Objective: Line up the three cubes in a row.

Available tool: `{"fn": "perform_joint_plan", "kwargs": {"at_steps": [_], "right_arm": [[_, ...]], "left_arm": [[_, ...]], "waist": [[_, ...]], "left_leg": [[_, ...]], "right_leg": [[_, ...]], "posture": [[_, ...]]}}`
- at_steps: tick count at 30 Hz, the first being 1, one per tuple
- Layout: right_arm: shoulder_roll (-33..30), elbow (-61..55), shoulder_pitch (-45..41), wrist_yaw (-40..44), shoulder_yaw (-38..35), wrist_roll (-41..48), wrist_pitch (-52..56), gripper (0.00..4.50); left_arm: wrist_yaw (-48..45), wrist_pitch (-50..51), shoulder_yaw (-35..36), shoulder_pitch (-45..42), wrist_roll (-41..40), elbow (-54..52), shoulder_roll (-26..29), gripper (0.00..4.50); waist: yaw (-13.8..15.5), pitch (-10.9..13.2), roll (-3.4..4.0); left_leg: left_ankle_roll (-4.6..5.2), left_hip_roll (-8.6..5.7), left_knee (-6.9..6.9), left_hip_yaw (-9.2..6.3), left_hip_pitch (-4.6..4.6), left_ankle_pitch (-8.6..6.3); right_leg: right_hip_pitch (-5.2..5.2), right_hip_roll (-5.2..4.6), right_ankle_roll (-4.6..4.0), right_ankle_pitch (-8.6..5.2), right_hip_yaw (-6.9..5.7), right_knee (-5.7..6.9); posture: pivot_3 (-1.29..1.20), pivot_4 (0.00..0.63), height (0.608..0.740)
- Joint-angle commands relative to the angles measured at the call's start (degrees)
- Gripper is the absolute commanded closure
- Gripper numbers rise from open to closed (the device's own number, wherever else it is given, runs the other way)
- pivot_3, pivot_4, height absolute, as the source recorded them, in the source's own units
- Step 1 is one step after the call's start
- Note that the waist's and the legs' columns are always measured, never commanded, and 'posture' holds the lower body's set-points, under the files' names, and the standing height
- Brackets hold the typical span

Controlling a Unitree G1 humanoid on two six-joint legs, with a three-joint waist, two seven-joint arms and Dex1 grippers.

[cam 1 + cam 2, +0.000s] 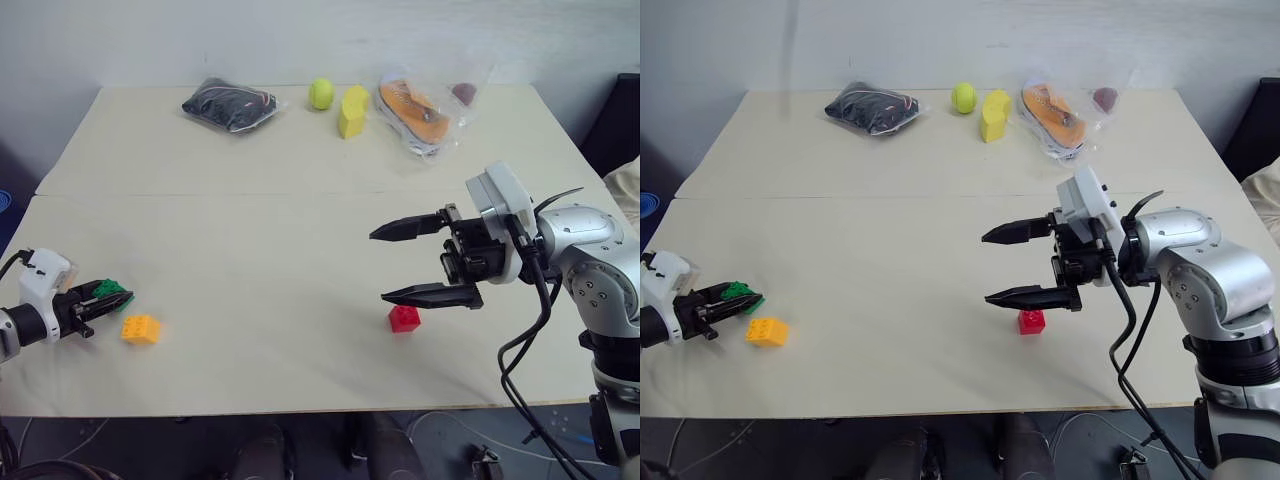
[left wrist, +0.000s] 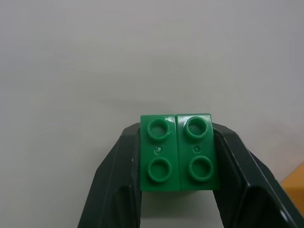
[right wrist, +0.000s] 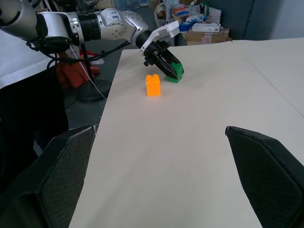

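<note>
At the table's front left my left gripper (image 1: 105, 298) is shut on the green cube (image 2: 179, 152), its two black fingers pressing the cube's sides. Beside it on the tabletop rests the orange-yellow cube (image 1: 141, 329), a little nearer the front edge. The red cube (image 1: 404, 318) lies at the front right. Just above and behind the red cube hangs my right gripper (image 1: 392, 263), pointing left, open with nothing between its fingers. In the right wrist view the green cube (image 3: 175, 72) and the orange-yellow cube (image 3: 153, 85) stand close together by the table's edge.
Along the table's (image 1: 300, 230) far edge lie a black bag (image 1: 230, 104), a yellow-green ball (image 1: 321, 93), a pale-yellow block (image 1: 352, 111) and a clear bag with orange things (image 1: 425, 112). A seam runs across the tabletop.
</note>
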Motion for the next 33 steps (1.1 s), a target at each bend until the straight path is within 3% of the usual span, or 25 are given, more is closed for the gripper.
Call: {"fn": "perform_joint_plan", "kwargs": {"at_steps": [1,6,9,13,17,21,33], "right_arm": [[-3.1,0.0,0.9,2.7,-1.4,-1.0,-2.0,0.00],[-7.4,-1.2,6.1,6.3,-2.2,-2.1,-4.7,0.00],[-9.7,-2.3,10.8,7.9,-3.0,-3.5,-7.5,0.00],[-12.1,-2.2,16.0,9.6,-4.6,-5.9,-11.7,0.00],[-13.3,-0.8,19.3,9.1,-6.1,-8.5,-15.0,0.00],[-13.8,0.8,22.7,7.2,-9.1,-10.0,-16.1,0.00],[-13.1,0.2,31.3,3.3,-13.4,-11.9,-18.0,0.00]], "left_arm": [[-1.5,3.1,0.5,-2.3,-3.1,-8.8,1.7,3.00],[-4.5,13.0,-5.0,-7.6,-8.5,-28.5,4.7,3.00],[-4.5,18.4,-13.7,-11.9,-9.2,-41.5,6.2,3.00],[-3.8,23.9,-23.8,-17.9,-9.7,-48.9,3.5,3.00],[-2.1,24.7,-34.3,-22.9,-5.6,-49.5,-2.6,3.00],[-2.9,19.0,-43.3,-24.1,1.9,-45.8,-6.3,3.00],[-3.9,14.7,-51.1,-29.3,9.6,-36.1,-17.4,3.00]], "waist": [[0.1,0.0,-0.04],[1.5,-0.1,-0.21],[1.5,-0.1,-0.20],[1.5,-0.1,-0.20],[1.5,-0.1,-0.20],[1.7,-0.1,-0.20],[3.2,-0.1,-0.22]], "left_leg": [[0.00,0.00,0.00,0.00,0.00,0.00],[0.06,-0.07,0.09,-0.13,-0.12,0.03],[0.10,-0.17,0.07,-0.12,-0.10,0.04],[0.11,-0.16,0.07,0.00,-0.06,0.08],[0.00,-0.13,0.09,0.05,0.02,0.18],[-0.01,-0.14,0.10,0.04,0.02,0.20],[0.17,-0.25,0.21,-0.02,-0.03,0.28]], "right_leg": [[0.00,0.00,0.00,0.00,0.00,0.00],[0.04,-0.08,0.06,0.04,-0.07,-0.06],[0.07,-0.13,0.09,0.05,-0.02,-0.11],[0.08,0.03,0.14,0.08,0.09,-0.09],[0.08,0.21,0.14,0.08,0.16,-0.23],[0.08,0.25,0.14,0.08,0.18,-0.24],[0.13,0.25,0.21,0.12,0.11,-0.26]], "posture": [[0.00,0.150,0.740],[0.00,0.150,0.740],[0.00,0.150,0.740],[0.00,0.150,0.740],[0.00,0.150,0.740],[0.00,0.150,0.740],[0.00,0.150,0.740]]}}
